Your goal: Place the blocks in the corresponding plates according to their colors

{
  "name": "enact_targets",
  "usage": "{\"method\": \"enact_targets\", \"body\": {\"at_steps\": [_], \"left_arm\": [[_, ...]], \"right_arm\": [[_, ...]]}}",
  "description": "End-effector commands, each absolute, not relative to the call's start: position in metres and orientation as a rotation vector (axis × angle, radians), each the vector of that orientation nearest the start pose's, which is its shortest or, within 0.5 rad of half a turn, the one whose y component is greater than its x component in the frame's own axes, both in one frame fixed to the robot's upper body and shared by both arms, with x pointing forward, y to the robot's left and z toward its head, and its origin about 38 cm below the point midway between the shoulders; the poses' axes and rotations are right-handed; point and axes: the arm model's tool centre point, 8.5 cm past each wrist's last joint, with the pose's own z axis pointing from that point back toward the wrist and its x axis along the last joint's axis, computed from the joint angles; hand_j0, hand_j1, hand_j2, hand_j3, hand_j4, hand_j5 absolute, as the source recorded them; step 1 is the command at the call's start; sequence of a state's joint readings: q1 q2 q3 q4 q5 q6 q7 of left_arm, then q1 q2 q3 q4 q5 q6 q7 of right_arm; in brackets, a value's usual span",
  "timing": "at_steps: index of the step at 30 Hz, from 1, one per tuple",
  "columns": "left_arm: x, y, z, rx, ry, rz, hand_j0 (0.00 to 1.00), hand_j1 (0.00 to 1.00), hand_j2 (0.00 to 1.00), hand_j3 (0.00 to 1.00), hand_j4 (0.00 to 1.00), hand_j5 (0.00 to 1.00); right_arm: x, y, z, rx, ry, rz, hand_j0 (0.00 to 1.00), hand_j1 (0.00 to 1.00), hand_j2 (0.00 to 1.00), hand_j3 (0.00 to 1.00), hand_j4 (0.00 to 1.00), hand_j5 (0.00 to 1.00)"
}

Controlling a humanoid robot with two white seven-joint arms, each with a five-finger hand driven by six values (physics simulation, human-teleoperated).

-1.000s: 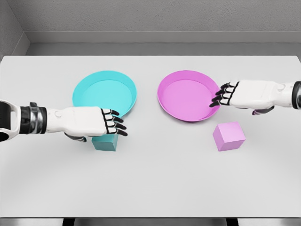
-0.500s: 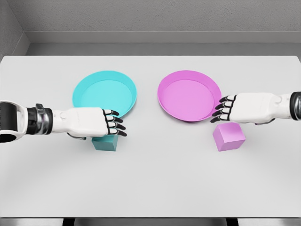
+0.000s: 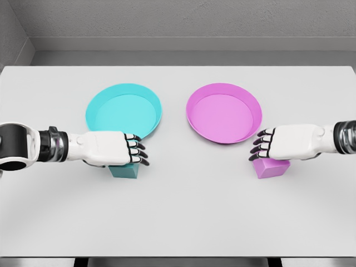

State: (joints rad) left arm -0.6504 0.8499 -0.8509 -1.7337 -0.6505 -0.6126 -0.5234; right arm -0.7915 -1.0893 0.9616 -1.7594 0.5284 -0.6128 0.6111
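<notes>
The step in hand looks like the grasp: both blocks sit on the bench (image 3: 178,217), neither yet in a plate.

The left hand (image 3: 114,149) lies over the teal block (image 3: 124,170), which stands just in front of the cyan plate (image 3: 123,110). The fingers curl downward past the block's top right edge, and the palm covers most of it. Whether the hand has closed on the block cannot be told from this view.

The right hand (image 3: 283,143) lies over the pink block (image 3: 271,168), which stands just in front of the pink plate's (image 3: 223,113) right rim. Its fingers are bent, the tips at the block's upper left. Here too a firm hold cannot be confirmed.

Next, each hand probably needs to close fully on its block, lift it clear of the bench, and carry it back over the plate of matching colour. Both plates hold nothing.
</notes>
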Motion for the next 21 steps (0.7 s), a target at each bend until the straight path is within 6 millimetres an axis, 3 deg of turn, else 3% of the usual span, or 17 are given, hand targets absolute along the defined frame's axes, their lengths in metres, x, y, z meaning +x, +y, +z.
{"method": "enact_targets", "body": {"at_steps": [1,7,10,14,21], "left_arm": [[0.371,0.224,0.18,-0.4,1.475,2.977,0.74,0.74,0.74,0.74,0.74,0.74],[0.371,0.223,0.18,-0.399,1.477,2.974,0.56,0.56,0.56,0.56,0.56,0.56],[0.37,0.221,0.18,-0.391,1.479,2.97,0.51,0.51,0.51,0.51,0.51,0.51],[0.369,0.218,0.183,-0.386,1.488,2.956,0.49,0.49,0.49,0.49,0.49,0.49],[0.371,0.21,0.203,-0.351,1.598,2.896,0.47,0.47,0.47,0.47,0.47,0.47]], "right_arm": [[0.368,-0.297,0.213,0.464,1.173,-3.184,1.0,1.0,1.0,1.0,1.0,1.0],[0.367,-0.298,0.21,0.469,1.148,-3.186,1.0,1.0,1.0,1.0,1.0,1.0],[0.369,-0.299,0.212,0.499,1.126,-3.18,1.0,1.0,1.0,1.0,1.0,1.0],[0.373,-0.296,0.22,0.534,1.151,-3.158,1.0,1.0,1.0,1.0,1.0,1.0],[0.372,-0.29,0.213,0.517,1.139,-3.15,1.0,1.0,1.0,1.0,1.0,1.0]]}}
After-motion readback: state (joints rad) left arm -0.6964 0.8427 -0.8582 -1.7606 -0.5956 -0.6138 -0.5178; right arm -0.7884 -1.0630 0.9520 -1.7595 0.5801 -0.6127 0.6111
